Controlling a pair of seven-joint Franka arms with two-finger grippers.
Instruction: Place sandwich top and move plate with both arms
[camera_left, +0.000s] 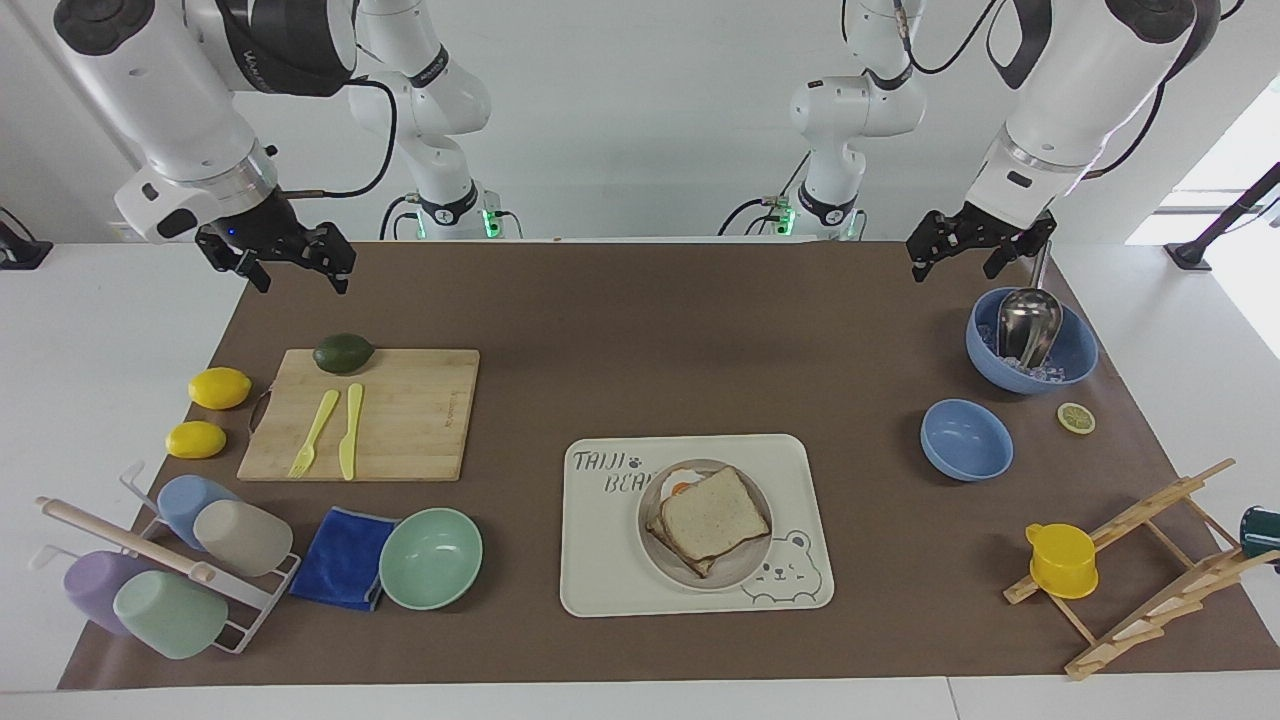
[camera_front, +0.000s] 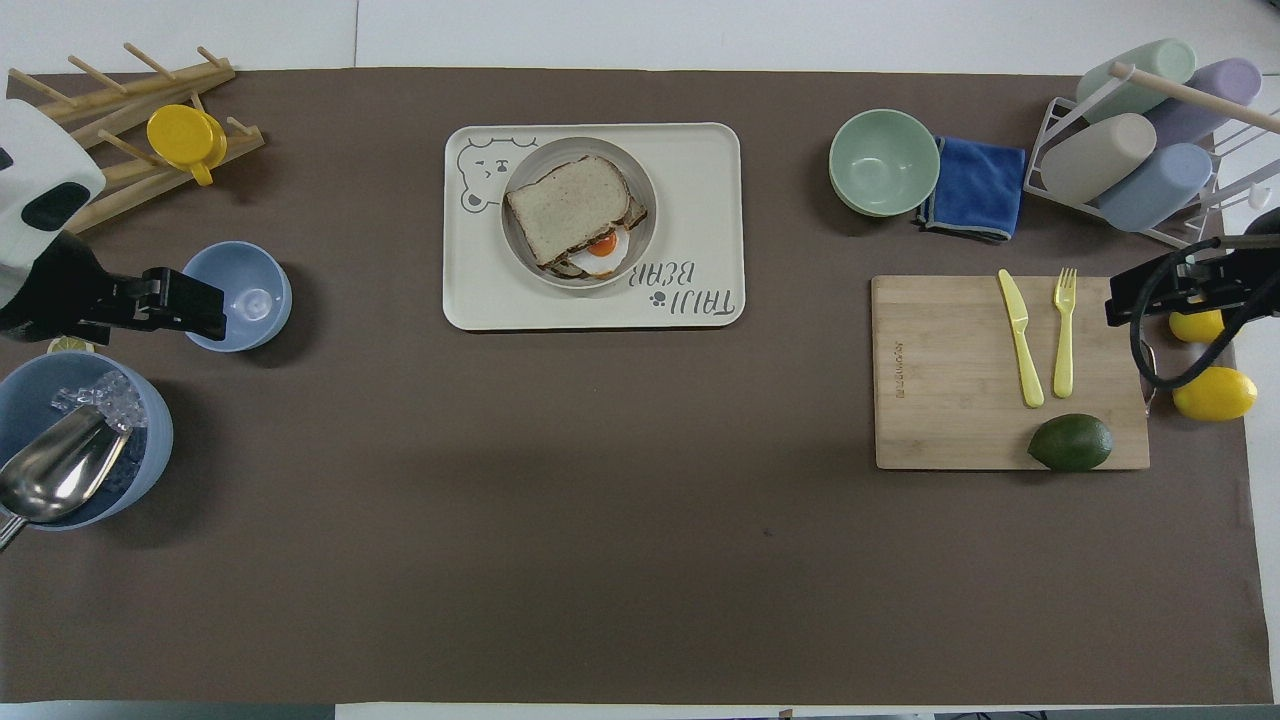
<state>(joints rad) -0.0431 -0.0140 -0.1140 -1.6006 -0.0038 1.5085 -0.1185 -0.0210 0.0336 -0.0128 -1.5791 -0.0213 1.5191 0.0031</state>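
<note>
With both arms raised near the robots, the left gripper (camera_left: 965, 248) hanging open and empty near the small blue bowl and the right gripper (camera_left: 290, 265) likewise open over the mat edge, the sandwich top (camera_left: 712, 518) is lying on the egg slice on the plate (camera_left: 741, 570), so both grippers should be descending evenly to the rim's two ends.

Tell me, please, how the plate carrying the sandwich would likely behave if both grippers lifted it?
The plate looks rigid and shallow, so it should hold shape. Tilted, the sandwich top, lying loose and askew on the egg slice, could slide off. Its smooth rim may be slippery.
</note>
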